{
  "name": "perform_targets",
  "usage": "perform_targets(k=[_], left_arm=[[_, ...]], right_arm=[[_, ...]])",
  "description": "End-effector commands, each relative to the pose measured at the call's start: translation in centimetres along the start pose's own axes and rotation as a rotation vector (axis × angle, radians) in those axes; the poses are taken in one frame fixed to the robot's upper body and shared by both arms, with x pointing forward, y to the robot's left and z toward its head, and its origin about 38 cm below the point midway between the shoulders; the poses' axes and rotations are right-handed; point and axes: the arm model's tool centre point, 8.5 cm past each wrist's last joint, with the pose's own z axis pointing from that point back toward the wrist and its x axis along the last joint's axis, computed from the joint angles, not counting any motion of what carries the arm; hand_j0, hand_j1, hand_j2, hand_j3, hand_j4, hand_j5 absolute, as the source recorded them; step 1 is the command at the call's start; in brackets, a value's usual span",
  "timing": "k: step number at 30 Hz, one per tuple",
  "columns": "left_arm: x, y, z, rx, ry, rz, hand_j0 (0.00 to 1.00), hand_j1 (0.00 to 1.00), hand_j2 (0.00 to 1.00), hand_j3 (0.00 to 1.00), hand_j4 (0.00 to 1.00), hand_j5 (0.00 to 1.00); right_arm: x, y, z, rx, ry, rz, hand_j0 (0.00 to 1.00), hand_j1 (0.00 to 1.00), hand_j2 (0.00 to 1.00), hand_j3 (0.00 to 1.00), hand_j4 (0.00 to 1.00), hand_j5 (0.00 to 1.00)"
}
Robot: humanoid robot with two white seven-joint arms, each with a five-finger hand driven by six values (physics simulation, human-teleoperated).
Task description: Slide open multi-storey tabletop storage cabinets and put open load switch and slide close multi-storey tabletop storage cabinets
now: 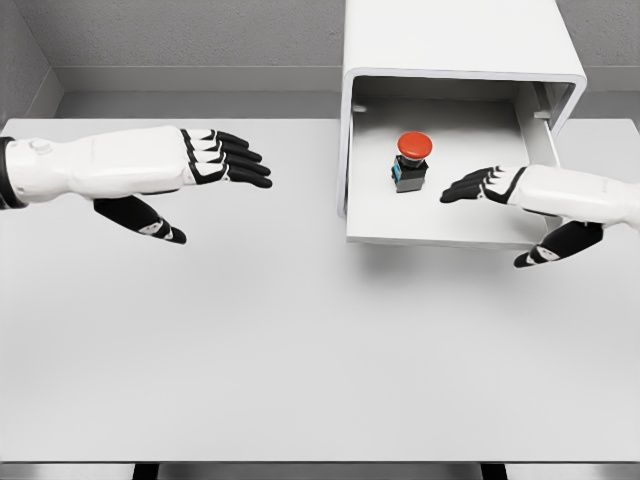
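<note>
White tabletop (300, 350), grey walls. One cabinet (455, 40) at far edge, drawer (440, 228) out, one red-capped switch (411, 160) inside. Left hand (190, 175), right hand (520, 205): fingers spread, empty.

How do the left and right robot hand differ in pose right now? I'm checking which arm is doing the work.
The left robot hand hovers over bare table, far from the cabinet; the right robot hand reaches into the open drawer, fingertips just short of the red-capped switch. The left points rightward, the right points leftward. Both have fingers extended, thumbs hanging below, holding nothing.
</note>
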Motion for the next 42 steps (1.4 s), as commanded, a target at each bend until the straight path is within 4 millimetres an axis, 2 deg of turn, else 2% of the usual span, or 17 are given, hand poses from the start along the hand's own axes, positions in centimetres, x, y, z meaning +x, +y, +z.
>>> perform_targets(k=[1, 3, 12, 15, 17, 18, 19, 27, 29, 32, 35, 38, 40, 42], left_arm=[[0.0, 0.1, 0.0, 0.005, 0.000, 0.006, 1.00, 1.00, 1.00, 1.00, 1.00, 1.00], [0.0, 0.0, 0.0, 0.004, 0.000, 0.007, 1.00, 1.00, 1.00, 1.00, 1.00, 1.00], [-0.1, 0.1, 0.5, -0.001, 0.014, 0.004, 1.00, 1.00, 1.00, 1.00, 1.00, 1.00], [-0.1, 0.1, 0.6, -0.001, 0.016, 0.003, 1.00, 1.00, 1.00, 1.00, 1.00, 1.00], [-0.1, 0.2, 0.6, -0.002, 0.016, 0.001, 1.00, 1.00, 1.00, 1.00, 1.00, 1.00], [-0.1, 0.2, 0.6, -0.001, 0.016, 0.001, 1.00, 1.00, 1.00, 1.00, 1.00, 1.00], [-0.1, 0.2, 0.7, -0.001, 0.017, 0.001, 1.00, 1.00, 1.00, 1.00, 1.00, 1.00], [-0.2, 0.5, 1.2, 0.000, 0.031, -0.006, 1.00, 1.00, 1.00, 1.00, 1.00, 1.00], [-0.2, 0.5, 1.1, 0.001, 0.029, -0.006, 1.00, 1.00, 1.00, 1.00, 1.00, 1.00], [-0.2, 0.5, 1.1, 0.002, 0.029, -0.005, 1.00, 1.00, 1.00, 1.00, 1.00, 1.00], [-0.2, 0.5, 1.1, 0.002, 0.030, -0.007, 1.00, 1.00, 1.00, 1.00, 1.00, 1.00], [-0.2, 0.5, 1.1, 0.002, 0.030, -0.007, 1.00, 1.00, 1.00, 1.00, 1.00, 1.00], [-0.2, 0.5, 1.4, -0.002, 0.037, -0.007, 1.00, 1.00, 1.00, 1.00, 1.00, 1.00], [-0.3, 0.4, 1.9, -0.009, 0.050, -0.006, 1.00, 1.00, 1.00, 1.00, 1.00, 1.00]], right_arm=[[-0.2, 0.1, -0.3, 0.000, 0.002, 0.001, 1.00, 1.00, 1.00, 1.00, 1.00, 1.00], [-1.0, 0.2, 0.2, 0.003, 0.034, 0.005, 1.00, 1.00, 1.00, 1.00, 1.00, 1.00], [-2.0, -0.2, 0.8, -0.002, 0.071, 0.013, 1.00, 1.00, 1.00, 1.00, 1.00, 1.00], [-2.6, -0.3, -0.4, -0.025, 0.058, 0.003, 1.00, 1.00, 1.00, 1.00, 1.00, 1.00], [-2.7, -1.3, -0.5, -0.031, 0.066, 0.040, 1.00, 1.00, 1.00, 1.00, 1.00, 1.00], [-3.2, -1.2, -1.8, -0.039, 0.058, 0.037, 1.00, 1.00, 1.00, 1.00, 1.00, 1.00], [-4.0, -1.4, -2.0, -0.054, 0.073, 0.028, 1.00, 1.00, 1.00, 1.00, 1.00, 1.00], [-5.2, -3.4, -1.5, -0.083, 0.118, 0.061, 1.00, 1.00, 1.00, 1.00, 1.00, 1.00], [-5.8, -3.2, -2.3, -0.079, 0.126, 0.066, 1.00, 1.00, 1.00, 1.00, 1.00, 1.00], [-4.9, -3.0, -2.5, -0.068, 0.103, 0.078, 1.00, 1.00, 1.00, 1.00, 1.00, 1.00], [-3.8, -3.2, -1.5, -0.051, 0.096, 0.105, 1.00, 1.00, 1.00, 1.00, 1.00, 1.00], [-2.9, -3.7, 0.7, -0.047, 0.120, 0.138, 1.00, 1.00, 1.00, 1.00, 1.00, 1.00], [-1.9, -3.7, 1.0, -0.039, 0.107, 0.155, 1.00, 1.00, 1.00, 1.00, 1.00, 1.00], [-0.7, -2.7, 1.1, -0.003, 0.082, 0.156, 1.00, 1.00, 1.00, 1.00, 1.00, 1.00]])
